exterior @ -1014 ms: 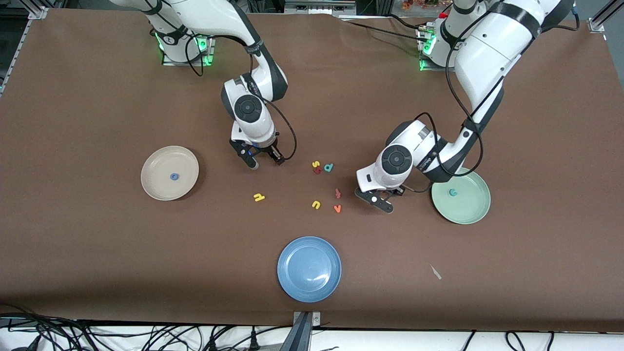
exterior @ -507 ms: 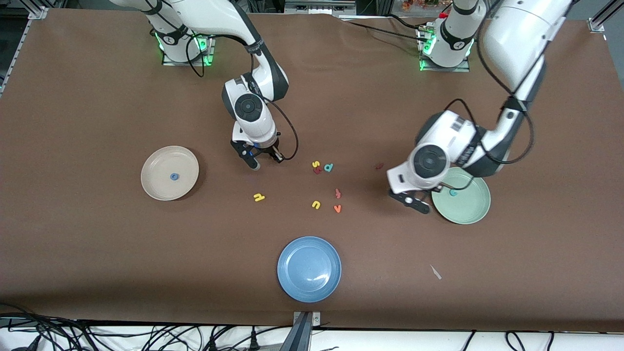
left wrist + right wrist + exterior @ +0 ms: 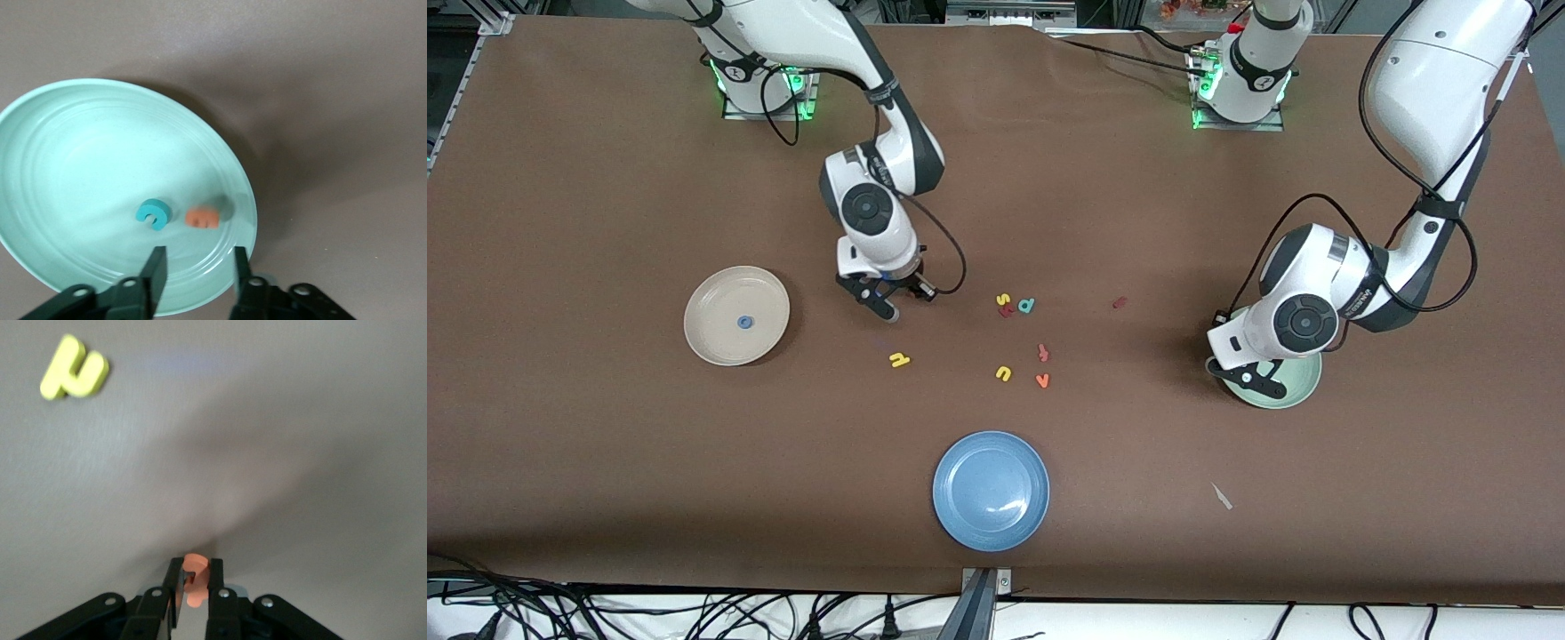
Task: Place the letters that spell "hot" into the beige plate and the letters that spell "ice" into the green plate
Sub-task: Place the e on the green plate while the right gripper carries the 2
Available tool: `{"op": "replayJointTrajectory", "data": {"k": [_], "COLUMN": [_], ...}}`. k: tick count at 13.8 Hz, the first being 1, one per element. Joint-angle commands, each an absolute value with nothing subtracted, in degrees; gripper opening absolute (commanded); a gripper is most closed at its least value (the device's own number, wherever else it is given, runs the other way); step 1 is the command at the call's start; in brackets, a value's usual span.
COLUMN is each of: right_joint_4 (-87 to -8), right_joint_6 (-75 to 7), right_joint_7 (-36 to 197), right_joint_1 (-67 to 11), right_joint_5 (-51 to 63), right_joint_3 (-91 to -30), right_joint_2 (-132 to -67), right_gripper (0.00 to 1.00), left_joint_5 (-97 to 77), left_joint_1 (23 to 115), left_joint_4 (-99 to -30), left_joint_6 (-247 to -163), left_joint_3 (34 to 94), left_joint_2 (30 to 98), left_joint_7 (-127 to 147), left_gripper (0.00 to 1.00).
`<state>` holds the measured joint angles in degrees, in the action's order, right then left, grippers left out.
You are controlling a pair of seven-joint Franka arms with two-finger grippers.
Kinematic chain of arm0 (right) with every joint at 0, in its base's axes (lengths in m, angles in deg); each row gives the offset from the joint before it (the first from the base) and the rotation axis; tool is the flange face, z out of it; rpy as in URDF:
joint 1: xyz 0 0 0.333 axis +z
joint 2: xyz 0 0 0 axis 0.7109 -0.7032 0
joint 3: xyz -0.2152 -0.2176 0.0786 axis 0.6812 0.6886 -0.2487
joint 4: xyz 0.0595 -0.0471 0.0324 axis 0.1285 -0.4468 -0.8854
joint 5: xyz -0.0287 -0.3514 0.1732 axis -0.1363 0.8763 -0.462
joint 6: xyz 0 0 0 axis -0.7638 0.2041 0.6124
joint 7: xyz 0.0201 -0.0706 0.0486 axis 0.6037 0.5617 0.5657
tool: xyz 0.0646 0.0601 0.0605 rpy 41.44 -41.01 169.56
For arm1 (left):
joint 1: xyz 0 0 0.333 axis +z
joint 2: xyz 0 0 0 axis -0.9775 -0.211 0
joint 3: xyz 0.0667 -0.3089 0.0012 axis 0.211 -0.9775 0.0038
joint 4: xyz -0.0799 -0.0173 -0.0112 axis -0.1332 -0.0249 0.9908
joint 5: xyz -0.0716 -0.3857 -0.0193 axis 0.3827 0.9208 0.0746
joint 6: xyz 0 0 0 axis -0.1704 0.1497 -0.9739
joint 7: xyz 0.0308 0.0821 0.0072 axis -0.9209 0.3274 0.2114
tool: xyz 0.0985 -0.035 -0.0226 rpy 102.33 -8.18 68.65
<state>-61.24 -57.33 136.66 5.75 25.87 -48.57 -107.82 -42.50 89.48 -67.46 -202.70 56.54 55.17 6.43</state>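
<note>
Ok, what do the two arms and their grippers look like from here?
Both arms are glossy white with dark grey joint bands and round black caps at the wrists. Black cables loop along each. The left gripper and right gripper have slim black fingers. Green lights glow at both bases.

No printed labels or brand names I can read, just the foam letters themselves. Mid-table: yellow s point(image 3: 1002, 299) beside teal d point(image 3: 1027, 306), with yellow u point(image 3: 1004, 373), orange v point(image 3: 1042, 380) and yellow h point(image 3: 899, 359) nearer the front camera. Green plate point(image 3: 60, 133) has teal c point(image 3: 153, 213) and orange e point(image 3: 203, 218). The orange letter point(image 3: 194, 561) pinched in the right gripper point(image 3: 193, 577) is unreadable.
</note>
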Motion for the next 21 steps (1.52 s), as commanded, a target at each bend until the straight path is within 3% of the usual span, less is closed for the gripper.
{"op": "replayJointTrajectory", "data": {"k": [1, 6, 10, 13, 14, 16, 17, 19, 21], "right_joint_4": [-61.0, -66.4, -72.2, -75.3, -75.2, -74.5, -74.3, -72.2, -68.9], "right_joint_6": [-50.2, -44.6, -44.8, -45.6, -45.6, -45.6, -45.6, -44.4, -39.5], "right_joint_7": [118.6, 96.7, 80.3, 71.1, 70.5, 70.7, 71.0, 70.5, 70.2], "right_joint_1": [5.1, 5.1, 5.2, 5.1, 5.0, 4.5, 4.5, 4.5, 4.4], "right_joint_5": [25.8, 25.8, 25.8, 25.6, 25.6, 25.4, 25.3, 25.5, 25.5], "right_joint_3": [-44.0, -34.7, -26.0, -19.5, -18.9, -18.8, -18.8, -18.9, -18.9], "right_joint_2": [-106.0, -99.4, -94.6, -93.5, -94.1, -95.5, -95.5, -95.8, -97.7], "right_gripper": [0.00, 0.00, 0.00, 0.00, 0.08, 0.77, 0.98, 1.00, 1.00], "left_joint_5": [-43.5, -43.4, -44.3, -49.3, -49.9, -50.8, -51.7, -57.2, -58.7], "left_joint_1": [89.7, 89.1, 86.5, 86.3, 86.5, 86.4, 86.4, 86.3, 86.3], "left_joint_4": [-68.2, -70.2, -74.8, -74.7, -74.6, -74.6, -74.6, -74.6, -74.5], "left_joint_6": [-201.9, -200.5, -205.7, -206.5, -206.5, -207.9, -208.5, -208.5, -209.0], "left_joint_3": [52.4, 41.3, 39.7, 39.6, 39.6, 39.7, 39.7, 39.6, 39.6], "left_joint_2": [56.4, 56.3, 55.9, 54.2, 53.3, 51.9, 51.3, 49.6, 48.5], "left_joint_7": [7.5, 30.9, 37.0, 31.1, 29.1, 26.7, 26.6, 26.0, 26.0], "left_gripper": [1.00, 1.00, 1.00, 0.86, 0.83, 0.65, 0.55, 0.45, 0.45]}}
